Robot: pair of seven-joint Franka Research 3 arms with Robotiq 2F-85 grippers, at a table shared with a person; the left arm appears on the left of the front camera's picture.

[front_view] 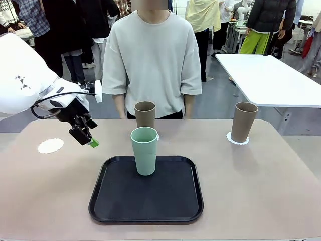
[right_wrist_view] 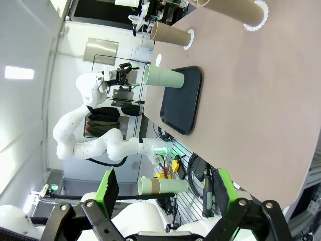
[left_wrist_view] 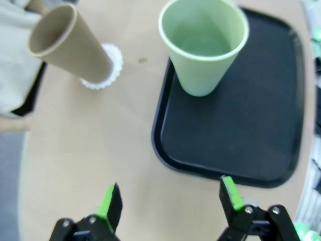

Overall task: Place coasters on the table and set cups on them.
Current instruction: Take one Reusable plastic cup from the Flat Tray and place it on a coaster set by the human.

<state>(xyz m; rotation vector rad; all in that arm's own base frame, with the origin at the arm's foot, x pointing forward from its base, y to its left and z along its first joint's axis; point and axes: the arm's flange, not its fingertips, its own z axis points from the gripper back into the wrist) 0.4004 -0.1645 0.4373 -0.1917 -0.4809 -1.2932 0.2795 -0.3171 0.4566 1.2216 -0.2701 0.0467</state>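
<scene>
The table (front_view: 261, 191) spans the scene, with a person (front_view: 153, 55) standing at its far edge, arms down. A white table (front_view: 271, 75) stands far right, behind it. A black tray (front_view: 115, 201) lies near the middle of the table.

The left arm (front_view: 20, 75) comes in from the left, above the table. Its gripper, the left gripper (front_view: 86, 138), hangs over the table between the left coaster (front_view: 50, 145) and the tray, touching neither. The jaws are spread wide with nothing between them. In the left wrist view the left gripper (left_wrist_view: 168, 193) looks down on the tray's (left_wrist_view: 251, 130) edge.

The green cup (front_view: 144, 150) stands upright on the far part of the tray. The middle cup (front_view: 145, 114), brown, stands upright just behind it on the middle coaster (left_wrist_view: 108, 65). The right cup (front_view: 244, 122), also brown, stands upright far right on the right coaster (front_view: 230, 138). The left coaster lies bare at the far left, well apart from all the cups.

The right gripper (right_wrist_view: 165, 181) is off the table's side, jaws wide and holding nothing.
</scene>
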